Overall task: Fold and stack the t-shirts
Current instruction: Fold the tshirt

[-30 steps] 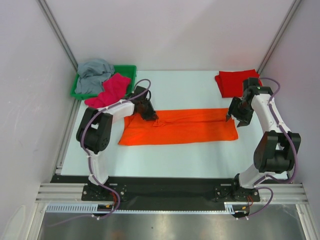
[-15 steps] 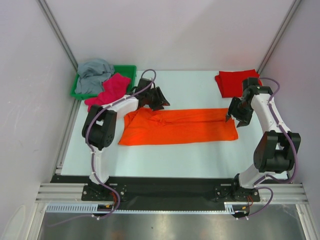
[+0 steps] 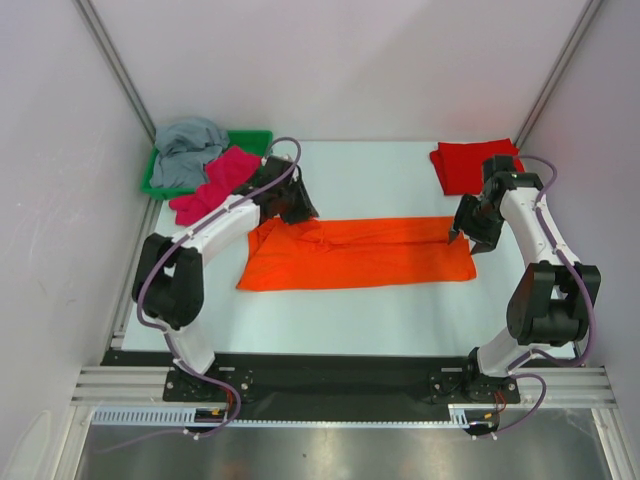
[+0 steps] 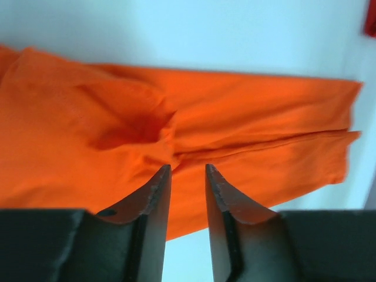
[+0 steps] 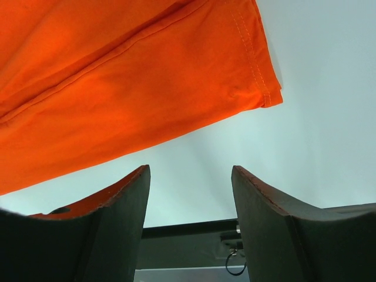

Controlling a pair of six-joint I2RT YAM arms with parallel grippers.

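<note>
Shirts first: the orange shirt [image 3: 360, 255] lies flat on the tabletop [image 3: 380, 310] as a long folded band, stretched between the two hands. The left hand [image 3: 297, 207] sits at the band's far left corner and the right hand [image 3: 470, 228] at its far right corner, so one at each end.

Left hand: in its wrist view the fingers [image 4: 154, 197] stand a narrow gap apart. Nothing is pinched between them, just orange cloth showing through the gap. Right ahead of the fingertips the cloth is bunched into a dark crease, and past that the folded layers run away from the hand to the hem. Can't tell whether the tips touch the cloth.

Right hand: fingers [image 5: 126, 200] spread wide and empty — bare tabletop between them. The shirt's hemmed corner lies just ahead of the fingertips, a bit toward the right one and apart from both.

The red shirt [image 3: 470, 165] is folded just beyond the right hand, at the far right corner of the tabletop. Beyond and to the left of the left hand there's a green tray [image 3: 258, 142] with the grey shirt [image 3: 190, 140] crumpled in it. The pink shirt [image 3: 215, 180] hangs over the tray's near edge onto the tabletop — it's the closer of those two to the left hand.
</note>
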